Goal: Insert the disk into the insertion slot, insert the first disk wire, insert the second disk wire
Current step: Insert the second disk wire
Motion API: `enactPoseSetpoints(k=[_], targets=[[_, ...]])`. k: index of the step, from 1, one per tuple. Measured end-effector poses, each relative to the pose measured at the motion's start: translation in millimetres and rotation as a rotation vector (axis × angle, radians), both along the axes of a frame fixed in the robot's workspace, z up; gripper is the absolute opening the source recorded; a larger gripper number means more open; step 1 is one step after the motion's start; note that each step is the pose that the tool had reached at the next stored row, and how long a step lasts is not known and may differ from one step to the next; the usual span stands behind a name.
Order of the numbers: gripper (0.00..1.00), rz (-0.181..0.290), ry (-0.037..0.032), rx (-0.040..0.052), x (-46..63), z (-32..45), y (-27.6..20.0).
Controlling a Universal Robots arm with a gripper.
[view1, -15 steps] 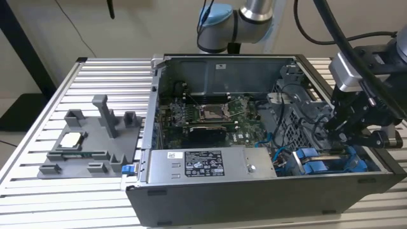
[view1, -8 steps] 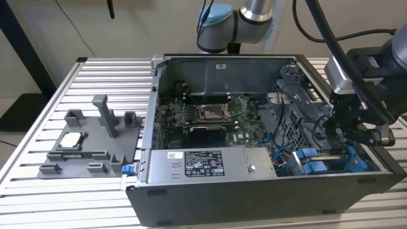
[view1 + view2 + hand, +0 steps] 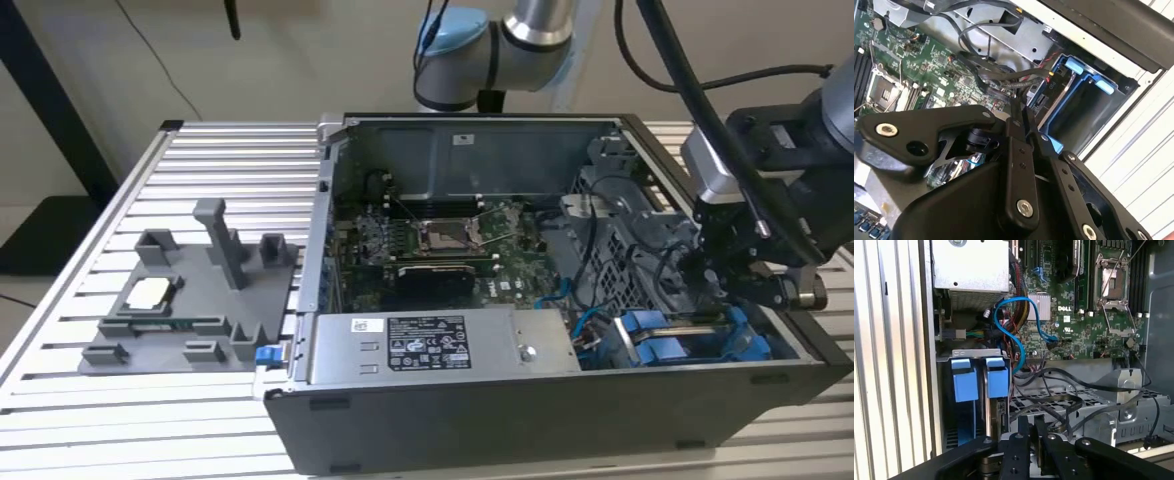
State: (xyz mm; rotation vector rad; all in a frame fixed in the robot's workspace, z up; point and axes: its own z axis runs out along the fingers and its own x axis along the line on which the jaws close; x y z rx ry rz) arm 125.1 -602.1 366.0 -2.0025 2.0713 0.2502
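The disk (image 3: pixel 999 412) sits edge-up in its blue carrier (image 3: pixel 997 380) inside the grey insertion slot (image 3: pixel 970 354), beside a second blue carrier (image 3: pixel 964 380). In the exterior view the blue carriers (image 3: pixel 667 345) lie at the case's front corner on the view's right, and my gripper (image 3: pixel 731 285) reaches down into the case just behind them. In the second wrist view my gripper (image 3: pixel 1021 106) has its black fingers (image 3: pixel 1019 150) pressed together on a black disk wire (image 3: pixel 999 90), right by the connector (image 3: pixel 1037 96) at the end of the disk's carrier (image 3: pixel 1074 67). My gripper (image 3: pixel 1031 424) hangs over a tangle of black cables.
The green motherboard (image 3: pixel 441 245) fills the case floor and the grey power-supply box (image 3: pixel 441 345) lies along the front. A blue cable (image 3: pixel 1016 330) loops near the bay. A grey fixture tray (image 3: pixel 187 300) stands on the slatted table (image 3: pixel 80 400) at the exterior view's left.
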Motion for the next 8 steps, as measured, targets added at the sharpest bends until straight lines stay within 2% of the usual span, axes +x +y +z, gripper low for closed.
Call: enactPoseSetpoints(k=[4,6,8], targets=[[0.16,0.0,0.0036,-0.0095,2.1,-1.4,-0.3],[0.16,0.0,0.0109,-0.0258,4.5,-1.6,-0.3],[0.16,0.0,0.0261,-0.0481,6.8,-1.5,-0.3]])
